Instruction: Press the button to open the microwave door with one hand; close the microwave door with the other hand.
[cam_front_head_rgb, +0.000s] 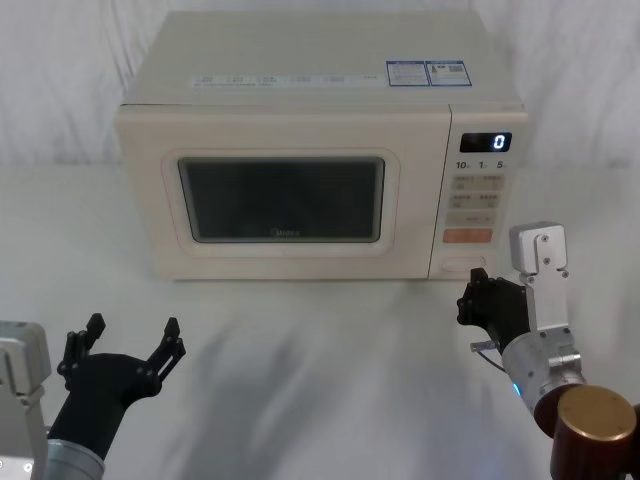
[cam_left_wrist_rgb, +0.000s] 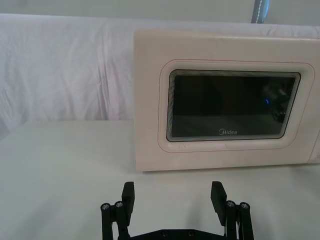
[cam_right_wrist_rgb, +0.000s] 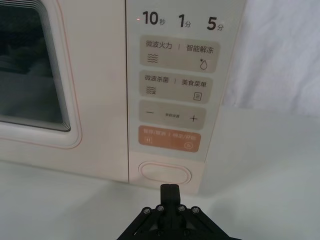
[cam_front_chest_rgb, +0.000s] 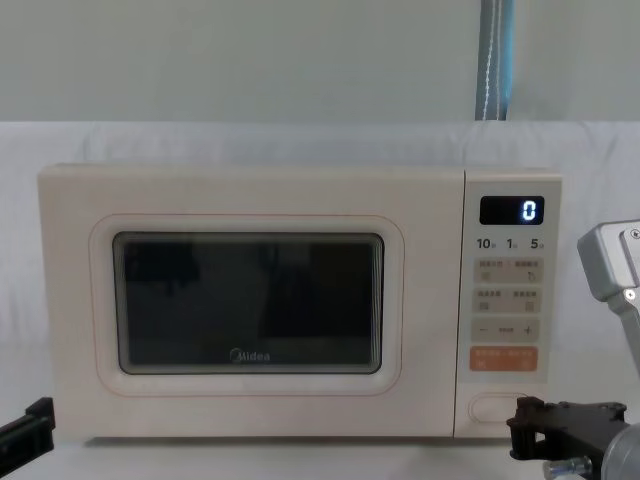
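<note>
The right gripper (cam_right_wrist_rgb: 169, 189), fingers pinched together and holding nothing, sits just short of the button (cam_right_wrist_rgb: 165, 173) straight ahead of its tips. The orange button (cam_right_wrist_rgb: 164, 139) lies just above that line, so drifting upward could press the wrong control. The left gripper (cam_left_wrist_rgb: 172, 196) waits spread wide and empty before the shut microwave door (cam_left_wrist_rgb: 227, 107), with bare table (cam_left_wrist_rgb: 65, 165) around it for the swing.
</note>
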